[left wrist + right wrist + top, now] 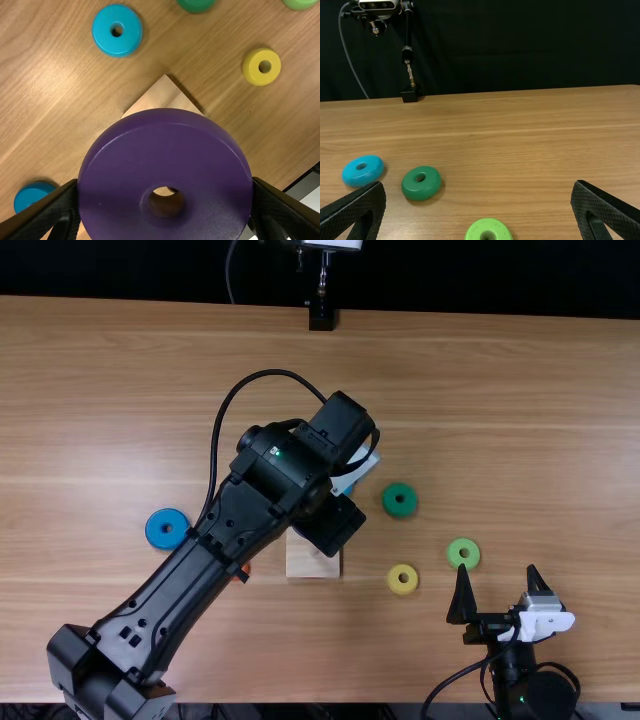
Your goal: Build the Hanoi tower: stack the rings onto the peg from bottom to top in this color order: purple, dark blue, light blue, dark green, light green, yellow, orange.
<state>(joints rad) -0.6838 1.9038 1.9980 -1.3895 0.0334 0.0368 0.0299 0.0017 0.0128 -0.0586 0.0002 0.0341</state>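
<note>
Purple ring (165, 150) was above base (312, 561), clamped btwn L gripper's (332, 523) fingers; it hid most of base in L wrist view, & what showed thru its hole was hard to make out. In top view, L arm (190, 575) cut off base's far part, most of lt blue ring (117, 47) just beyond base, & most of orange ring (243, 571) left of base. L arm slanted in, gripper pointing down over base. R gripper (498, 567), fingers apart, was well right of base.

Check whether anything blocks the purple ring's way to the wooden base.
Nothing visible does: the left end effector holds the purple ring over the wooden base, and the light blue ring and yellow ring lie aside.
</note>
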